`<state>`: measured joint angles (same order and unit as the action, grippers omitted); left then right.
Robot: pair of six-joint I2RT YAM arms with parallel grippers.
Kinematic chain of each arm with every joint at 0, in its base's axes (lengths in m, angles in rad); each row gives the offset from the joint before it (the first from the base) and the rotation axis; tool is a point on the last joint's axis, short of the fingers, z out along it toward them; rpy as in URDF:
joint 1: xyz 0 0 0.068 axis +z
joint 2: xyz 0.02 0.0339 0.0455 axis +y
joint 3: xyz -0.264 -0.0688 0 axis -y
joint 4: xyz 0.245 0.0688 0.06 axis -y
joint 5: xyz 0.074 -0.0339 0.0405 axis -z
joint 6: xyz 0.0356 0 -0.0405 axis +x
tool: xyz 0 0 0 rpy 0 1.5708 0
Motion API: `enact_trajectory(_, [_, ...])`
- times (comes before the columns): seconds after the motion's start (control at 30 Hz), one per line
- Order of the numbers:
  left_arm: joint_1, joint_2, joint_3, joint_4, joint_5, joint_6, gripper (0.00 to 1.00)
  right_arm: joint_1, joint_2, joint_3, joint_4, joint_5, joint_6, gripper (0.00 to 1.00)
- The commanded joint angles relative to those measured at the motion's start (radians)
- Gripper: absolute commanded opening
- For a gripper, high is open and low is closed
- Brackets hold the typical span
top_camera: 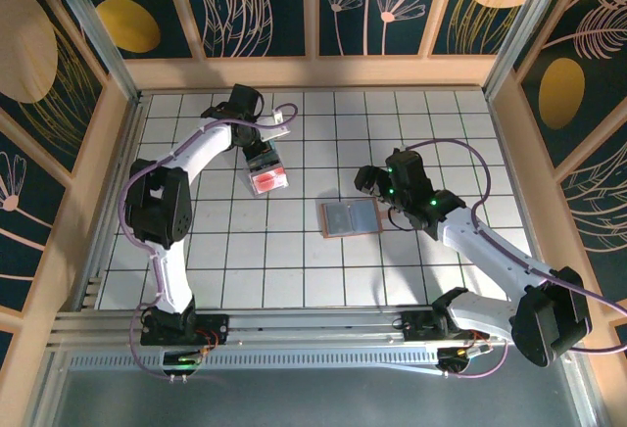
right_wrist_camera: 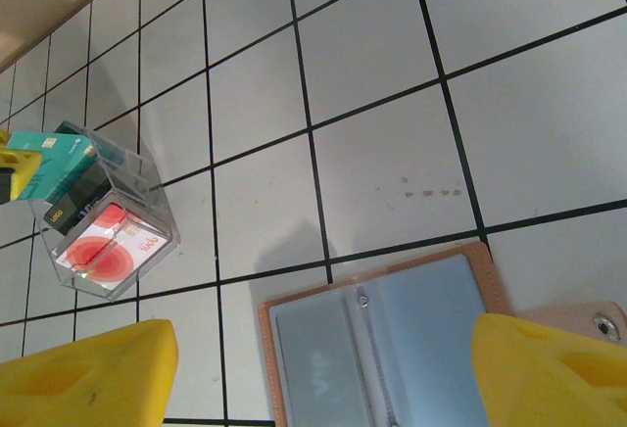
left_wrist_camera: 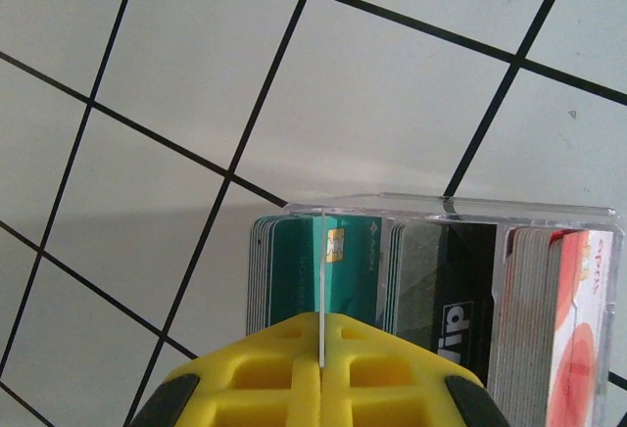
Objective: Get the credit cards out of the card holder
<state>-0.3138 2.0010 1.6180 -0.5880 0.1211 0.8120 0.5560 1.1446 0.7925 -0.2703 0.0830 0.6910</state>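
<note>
Card holder (top_camera: pixel 350 218) lies opened flat on the table (top_camera: pixel 294 260), blue-grey inside up, with its closing tab (right_wrist_camera: pixel 588 324) at its right edge. We note the right fingers (right_wrist_camera: pixel 88 373) spread wide high above the card holder, gripping nothing.

A clear box (top_camera: pixel 266 174) stands well apart from the card holder, off its far-left corner. It holds cards on edge, among them a teal card (left_wrist_camera: pixel 353 260) and a red-and-white card (left_wrist_camera: pixel 583 319).

Left fingers (left_wrist_camera: pixel 265 378) are pressed together over that box. A thin pale edge rises from their seam; we cannot tell what it belongs to.
</note>
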Motion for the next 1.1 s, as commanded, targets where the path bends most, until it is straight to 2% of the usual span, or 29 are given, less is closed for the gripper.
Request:
enact_trajectory(0.0, [0.007, 0.026, 0.033, -0.046, -0.009, 0.032, 0.00, -0.002, -0.007, 0.031, -0.012, 0.032, 0.018, 0.79])
enact_trajectory(0.27, [0.008, 0.046, 0.037, -0.053, -0.028, 0.029, 0.00, -0.003, -0.005, 0.026, 0.001, 0.023, 0.018, 0.79])
enact_trajectory(0.47, [0.008, 0.054, 0.060, -0.075, -0.027, 0.014, 0.18, -0.003, 0.001, 0.023, 0.017, 0.011, 0.014, 0.79])
enact_trajectory(0.6, [0.008, 0.047, 0.076, -0.091, -0.004, 0.006, 0.23, -0.003, 0.014, 0.025, 0.025, 0.002, 0.008, 0.79])
enact_trajectory(0.7, [0.008, 0.033, 0.091, -0.101, 0.017, -0.006, 0.23, 0.003, 0.030, 0.034, 0.022, 0.000, -0.005, 0.78])
enact_trajectory(0.9, [0.007, -0.051, 0.095, -0.117, 0.073, -0.067, 0.22, 0.081, 0.086, 0.061, -0.033, 0.049, -0.066, 0.67])
enact_trajectory(1.07, [0.006, -0.176, 0.040, -0.045, 0.098, -0.221, 0.31, 0.194, 0.175, 0.099, -0.125, 0.145, -0.107, 0.54])
